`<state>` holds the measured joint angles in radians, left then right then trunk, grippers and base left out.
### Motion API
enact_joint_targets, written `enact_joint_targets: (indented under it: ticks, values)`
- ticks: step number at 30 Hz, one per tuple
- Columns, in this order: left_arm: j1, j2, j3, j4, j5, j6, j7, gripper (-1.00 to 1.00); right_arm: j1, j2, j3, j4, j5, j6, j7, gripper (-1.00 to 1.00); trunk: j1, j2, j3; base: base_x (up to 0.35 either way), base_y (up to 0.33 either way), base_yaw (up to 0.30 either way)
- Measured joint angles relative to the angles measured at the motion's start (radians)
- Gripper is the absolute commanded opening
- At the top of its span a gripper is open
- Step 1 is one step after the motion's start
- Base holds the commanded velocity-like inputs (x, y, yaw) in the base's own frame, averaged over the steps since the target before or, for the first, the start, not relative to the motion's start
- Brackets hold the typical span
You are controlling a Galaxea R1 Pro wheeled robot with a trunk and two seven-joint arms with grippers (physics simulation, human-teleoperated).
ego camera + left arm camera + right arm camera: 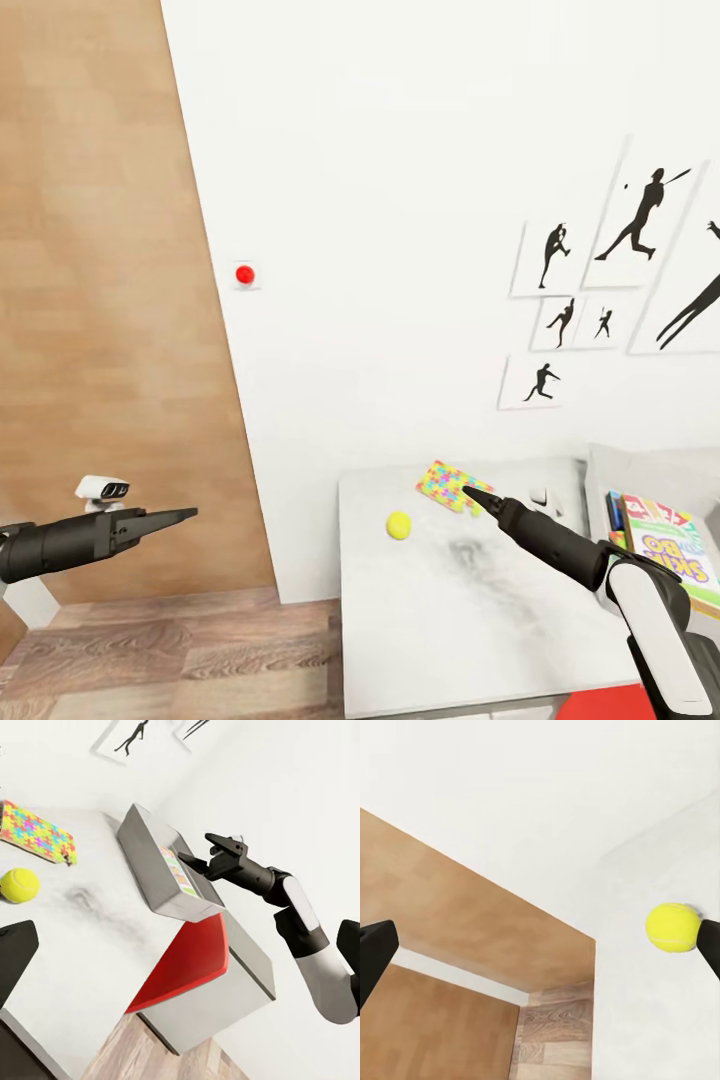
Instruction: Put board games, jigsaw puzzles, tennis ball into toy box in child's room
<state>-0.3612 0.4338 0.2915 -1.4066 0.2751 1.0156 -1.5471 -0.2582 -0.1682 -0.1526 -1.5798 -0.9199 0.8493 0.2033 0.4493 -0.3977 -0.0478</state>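
Note:
The tennis ball (399,524) lies on the light grey table (480,630), near its left edge. A jigsaw puzzle (452,485) lies just behind it by the wall. My right gripper (478,496) hovers open over the puzzle's near corner, a little right of the ball. In the right wrist view the ball (673,928) sits close to one of the fingers (709,945). The toy box (640,468) stands at the table's right end and holds the "SKIP BO" board game (675,548). My left gripper (185,516) hangs open over the floor, left of the table.
A red chair (187,967) stands tucked against the table's front by the toy box (150,866). Black silhouette prints (600,290) hang on the white wall above the table. A wood panel (100,300) fills the left side, with plank floor (170,650) below it.

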Motion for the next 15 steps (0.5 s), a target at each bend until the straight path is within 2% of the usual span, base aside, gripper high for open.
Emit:
enact_joint_targets:
  ticks: [8,12,15]
  values:
    - [0.000,0.000,0.000,0.000,0.000,-0.001,0.000,1.00,0.000,0.001,-0.001,0.000,0.000,-0.001,-0.001,1.00,0.000,0.000,0.000,0.045,0.064,0.000]
    - [0.000,0.000,-0.001,0.000,0.000,-0.002,0.000,1.00,0.000,0.001,0.000,0.001,0.000,-0.002,-0.002,1.00,0.000,0.000,0.000,0.020,0.163,0.000]
    - [0.000,0.000,-0.001,0.000,0.000,-0.002,0.000,1.00,0.000,0.003,0.000,0.001,0.017,-0.002,-0.005,1.00,0.000,0.000,0.000,0.018,0.086,0.000]
